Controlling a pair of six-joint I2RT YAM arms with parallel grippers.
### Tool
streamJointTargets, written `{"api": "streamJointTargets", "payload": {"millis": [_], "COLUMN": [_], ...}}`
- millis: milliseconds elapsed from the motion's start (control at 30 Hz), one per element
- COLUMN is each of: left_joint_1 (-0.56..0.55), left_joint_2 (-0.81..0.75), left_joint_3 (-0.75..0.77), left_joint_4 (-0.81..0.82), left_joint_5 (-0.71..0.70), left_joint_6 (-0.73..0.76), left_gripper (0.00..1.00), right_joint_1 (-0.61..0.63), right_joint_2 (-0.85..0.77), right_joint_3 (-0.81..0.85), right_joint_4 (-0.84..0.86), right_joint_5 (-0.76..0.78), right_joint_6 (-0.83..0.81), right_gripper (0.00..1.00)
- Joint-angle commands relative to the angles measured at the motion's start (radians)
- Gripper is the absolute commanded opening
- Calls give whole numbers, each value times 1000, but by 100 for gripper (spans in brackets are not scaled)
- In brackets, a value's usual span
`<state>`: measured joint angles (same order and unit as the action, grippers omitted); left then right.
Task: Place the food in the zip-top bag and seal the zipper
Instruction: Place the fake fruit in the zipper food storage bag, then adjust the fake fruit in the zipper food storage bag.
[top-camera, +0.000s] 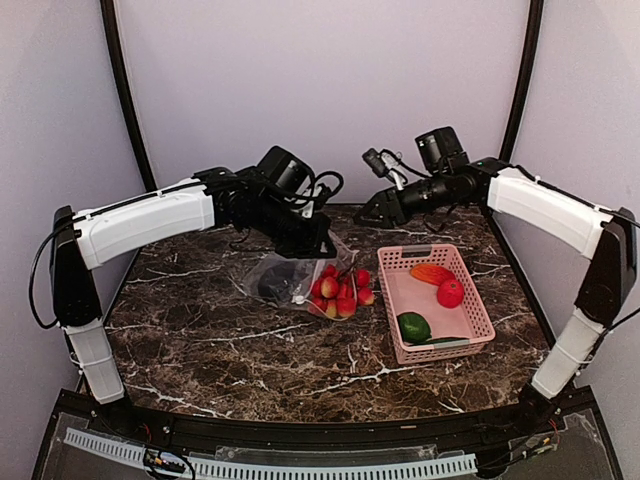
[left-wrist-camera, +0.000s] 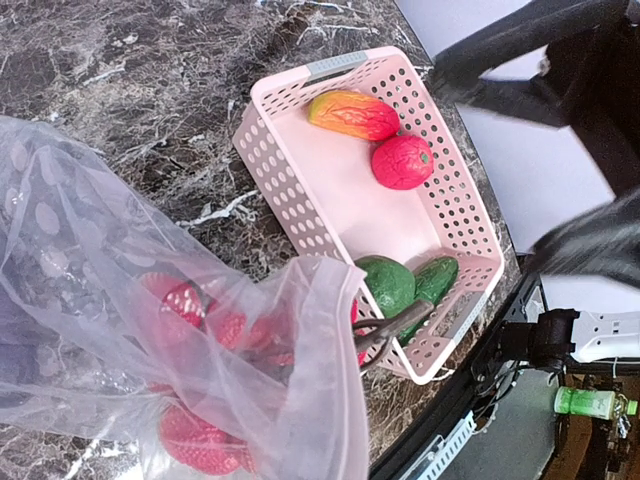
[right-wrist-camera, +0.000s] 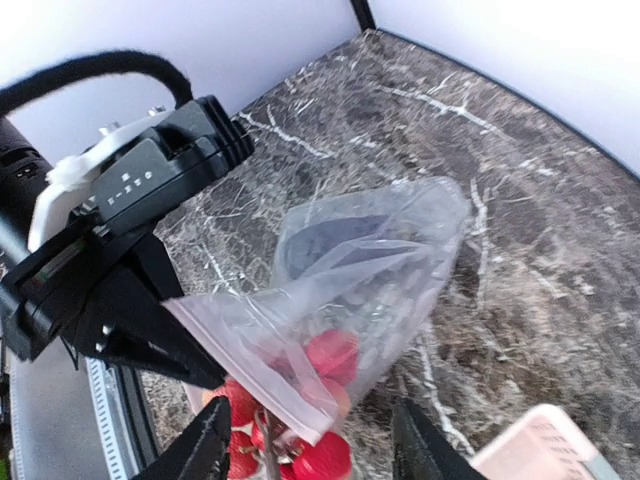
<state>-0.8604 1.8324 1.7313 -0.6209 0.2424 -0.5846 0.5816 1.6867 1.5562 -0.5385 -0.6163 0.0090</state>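
The zip-top bag (top-camera: 283, 276) lies on the marble with its mouth corner lifted, and my left gripper (top-camera: 318, 243) is shut on that corner. The pale zipper (right-wrist-camera: 255, 365) runs along the raised mouth edge. A dark eggplant (right-wrist-camera: 330, 240) and red food pieces (right-wrist-camera: 336, 354) show through the plastic; more red pieces (top-camera: 342, 292) cluster at the mouth. My right gripper (right-wrist-camera: 310, 450) hovers open off to the right of the mouth, nothing between its fingers. In the left wrist view the bag (left-wrist-camera: 150, 330) hides my own fingers.
The pink basket (top-camera: 470, 300) stands right of the bag, holding an orange-red oval (top-camera: 432, 273), a red fruit (top-camera: 450, 293), a green avocado (top-camera: 414, 327) and a green cucumber-like piece (left-wrist-camera: 437, 280). The table's front edge runs close behind the basket in the left wrist view.
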Motion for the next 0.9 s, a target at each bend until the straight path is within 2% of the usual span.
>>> {"api": "streamJointTargets", "payload": {"millis": [0,200,333,533,667,733,867], "left_joint_1": [0,1,0,0,0,0,0], "left_joint_2": [-61,-79,-95,-111,-110,-110,-110], "left_joint_3": [-20,-33,-45,-35,-13,-7,-3], "left_joint_4": [45,87,110,108,91,82,69], "left_joint_5": [-29,-31,-28,-10,59,72,87], "left_joint_6": [-7,-25,-34,-23,6,15,31], "left_gripper": [1,1,1,1,1,1,1], "right_joint_1": [-84,-89,-86,-82,-76,-72,-58], "right_joint_2": [-139,-198,-209,-147,-104,-85,-44], "right_joint_3": [-96,-262,-327,-351,-349,-341,-320], "right_joint_4": [47,32,39,25,25,27,26], "right_joint_5": [-47,-172,-195,-202,-225,-240,-282], "right_joint_6": [-70,-232,-363,-504,-561,-581,-603], "right_gripper": [57,62,64,83,90,98,99]}}
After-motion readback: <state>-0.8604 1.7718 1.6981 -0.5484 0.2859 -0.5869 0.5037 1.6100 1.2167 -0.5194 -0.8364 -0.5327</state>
